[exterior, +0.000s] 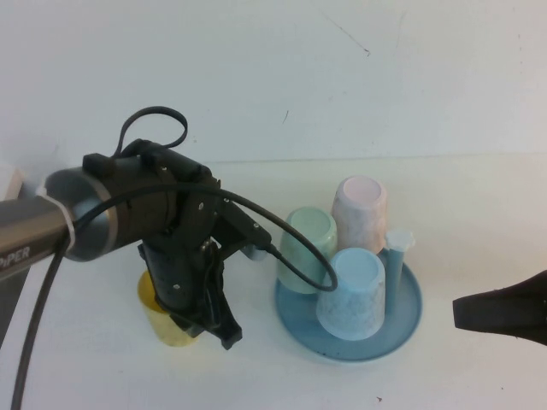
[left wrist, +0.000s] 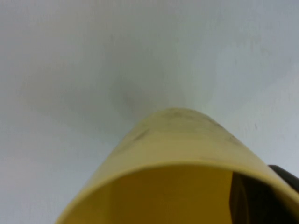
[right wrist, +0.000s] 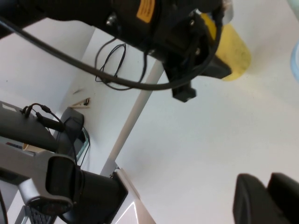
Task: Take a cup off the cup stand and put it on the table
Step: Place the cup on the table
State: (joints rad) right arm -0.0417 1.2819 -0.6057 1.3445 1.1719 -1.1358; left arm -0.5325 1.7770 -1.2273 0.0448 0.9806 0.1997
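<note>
The cup (exterior: 167,320), a yellow speckled tumbler, sits mouth-up between the fingers of the left gripper (exterior: 208,320), which is closed on its wall near the rim; its base looks at or just above the table (exterior: 102,376), beside the cup stand (exterior: 410,312). It looks light, stiff and smooth, likely to slip or tip, so a grip across the upper wall suits it, and opening should wait until the base is flat. The right gripper (exterior: 466,312) hangs well apart beyond the stand, holding nothing, its fingers seemingly close together.
</note>
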